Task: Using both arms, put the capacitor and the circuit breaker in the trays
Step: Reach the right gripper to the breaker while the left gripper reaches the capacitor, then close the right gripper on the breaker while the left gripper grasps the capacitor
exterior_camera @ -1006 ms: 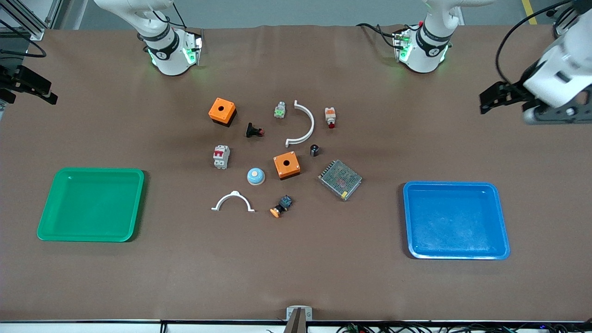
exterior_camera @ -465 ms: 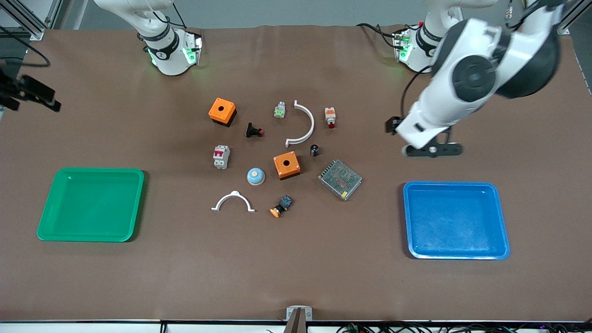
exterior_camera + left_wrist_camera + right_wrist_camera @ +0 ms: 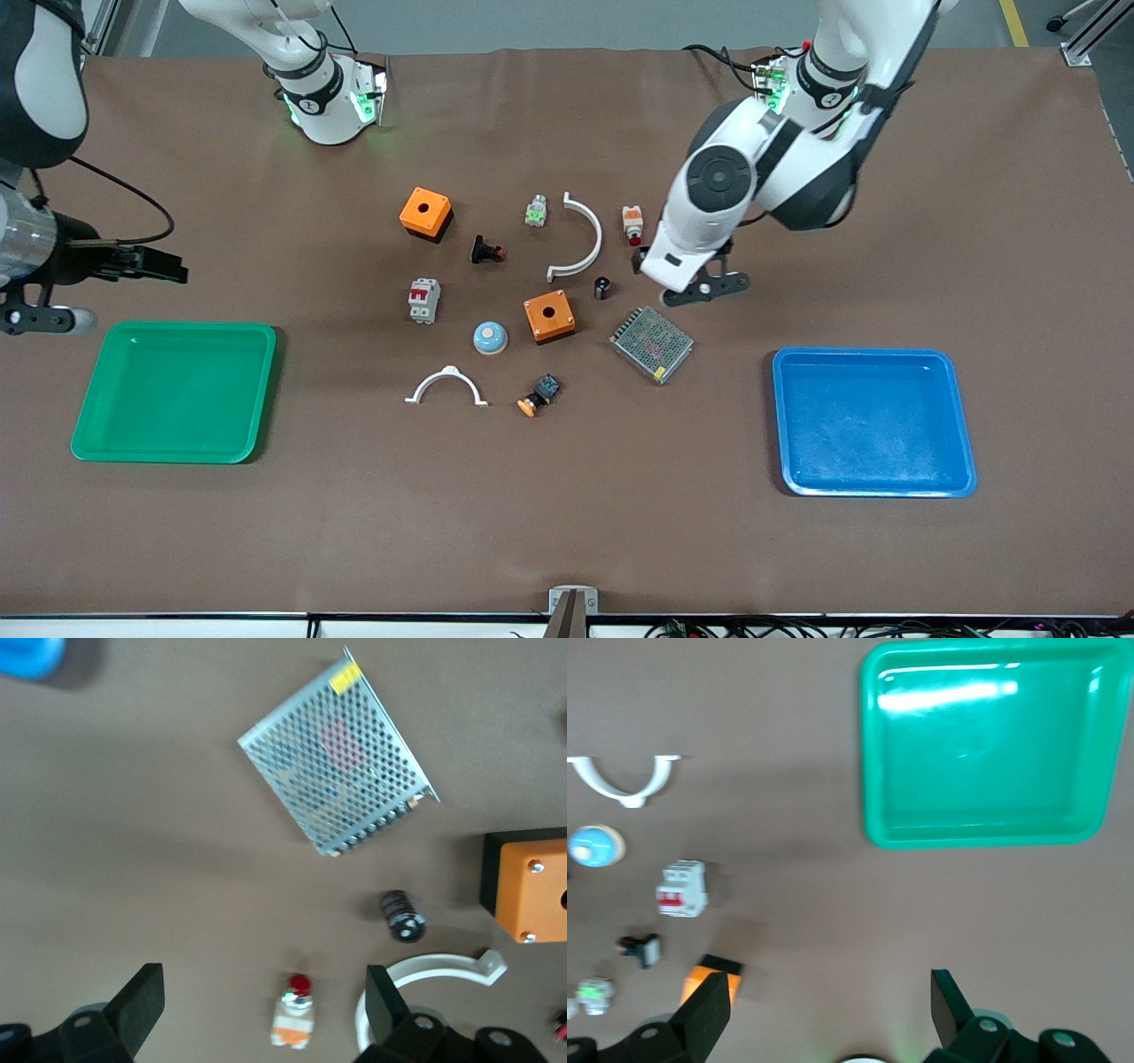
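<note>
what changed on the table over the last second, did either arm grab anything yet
Nothing is grabbed yet. The left gripper swung in from the left arm's end of the table to hang, open, over the spot beside the capacitor. The right gripper, also open, came inward and now hangs over the table near the green tray. The capacitor, the circuit breaker, the other parts and both trays stayed put.

The capacitor (image 3: 602,287) sits on the table (image 3: 567,532) mid-cluster, beside the drilled box (image 3: 548,317) and the mesh unit (image 3: 651,344), both nearer the front camera. The circuit breaker (image 3: 423,300) lies toward the right arm's end. Left pincer (image 3: 678,288) hangs over the table near capacitor and mesh unit. Right pincer (image 3: 168,268) hovers above the table near one tray (image 3: 177,447). The second tray (image 3: 873,483) lies toward the left arm's end.
</note>
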Action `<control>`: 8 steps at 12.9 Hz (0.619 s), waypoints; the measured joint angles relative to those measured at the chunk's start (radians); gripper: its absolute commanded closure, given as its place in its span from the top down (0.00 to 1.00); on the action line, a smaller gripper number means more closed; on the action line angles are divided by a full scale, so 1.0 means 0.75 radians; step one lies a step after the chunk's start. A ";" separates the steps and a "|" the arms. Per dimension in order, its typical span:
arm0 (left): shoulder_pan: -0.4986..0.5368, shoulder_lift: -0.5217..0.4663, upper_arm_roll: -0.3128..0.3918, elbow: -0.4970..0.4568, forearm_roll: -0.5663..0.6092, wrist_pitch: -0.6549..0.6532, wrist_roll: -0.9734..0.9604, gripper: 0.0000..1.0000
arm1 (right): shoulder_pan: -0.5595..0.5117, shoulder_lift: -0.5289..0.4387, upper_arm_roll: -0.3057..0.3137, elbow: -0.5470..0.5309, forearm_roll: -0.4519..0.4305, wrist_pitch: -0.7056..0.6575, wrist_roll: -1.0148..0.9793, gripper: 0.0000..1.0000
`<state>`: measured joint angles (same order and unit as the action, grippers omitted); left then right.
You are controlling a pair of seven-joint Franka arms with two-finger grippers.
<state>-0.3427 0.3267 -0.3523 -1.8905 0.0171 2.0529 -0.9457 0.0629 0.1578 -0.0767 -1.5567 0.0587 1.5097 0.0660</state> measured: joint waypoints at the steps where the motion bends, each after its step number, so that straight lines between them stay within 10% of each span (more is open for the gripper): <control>1: -0.033 0.035 0.000 -0.009 0.000 0.050 -0.073 0.95 | 0.045 -0.016 0.002 -0.064 0.034 0.074 0.088 1.00; 8: -0.138 0.216 0.001 -0.011 0.108 0.306 -0.434 0.87 | 0.538 -0.138 0.015 -0.728 0.053 0.843 0.624 1.00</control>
<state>-0.4460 0.4888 -0.3514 -1.8987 0.0985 2.2823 -1.2710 0.4667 0.0539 -0.0656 -2.1025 0.0985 2.1420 0.5340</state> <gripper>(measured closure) 0.110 0.000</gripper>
